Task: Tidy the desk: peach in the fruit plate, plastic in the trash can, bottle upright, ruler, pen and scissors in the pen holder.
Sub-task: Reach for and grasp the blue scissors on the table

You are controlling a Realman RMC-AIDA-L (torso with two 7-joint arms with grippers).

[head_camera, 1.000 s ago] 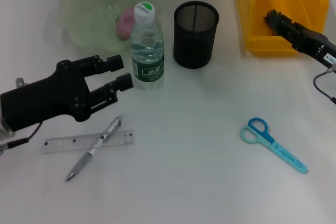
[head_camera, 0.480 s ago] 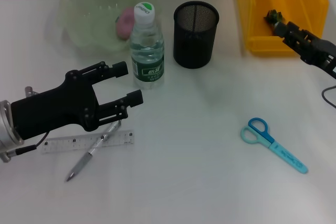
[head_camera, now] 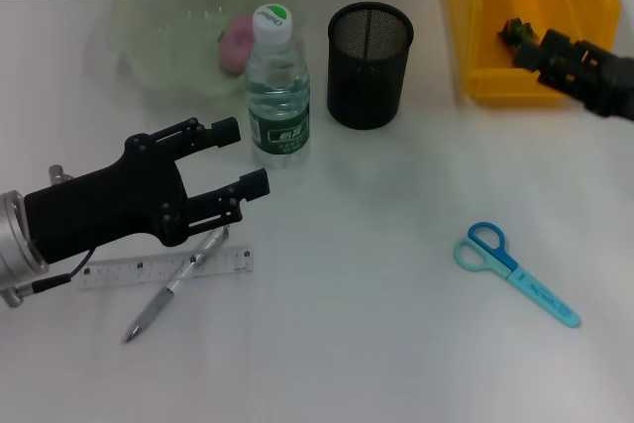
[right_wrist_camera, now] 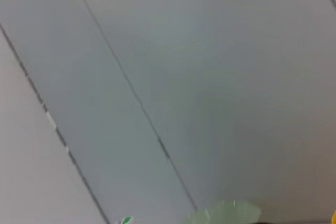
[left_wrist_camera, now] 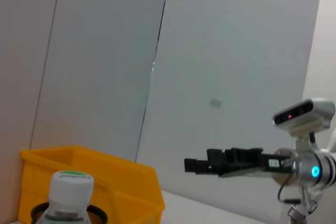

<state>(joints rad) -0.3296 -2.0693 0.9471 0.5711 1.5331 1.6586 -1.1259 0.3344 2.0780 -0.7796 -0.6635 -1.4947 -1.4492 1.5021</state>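
Note:
The water bottle [head_camera: 277, 96] stands upright with its green-and-white cap [left_wrist_camera: 71, 181] on. My left gripper [head_camera: 240, 158] is open just in front of the bottle and holds nothing. Below it, the pen [head_camera: 178, 279] lies across the clear ruler [head_camera: 119, 271]. The pink peach [head_camera: 236, 44] rests in the green fruit plate [head_camera: 158, 17]. Dark plastic [head_camera: 513, 29] lies in the yellow trash can [head_camera: 495, 81]. My right gripper [head_camera: 543, 50] hovers open at the can's front right, beside the plastic. Blue scissors [head_camera: 515, 272] lie on the desk at the right. The black mesh pen holder [head_camera: 369, 64] stands beside the bottle.
White desk surface stretches between the bottle, the scissors and the front edge. The left wrist view shows the right gripper [left_wrist_camera: 220, 162] in the distance to the right of the yellow trash can [left_wrist_camera: 115, 182]. A grey panel wall is behind the desk.
The right gripper drew back to the right from inside the yellow can, leaving the plastic there. The left gripper opened wider and came down a little, just in front of the bottle, then held still.

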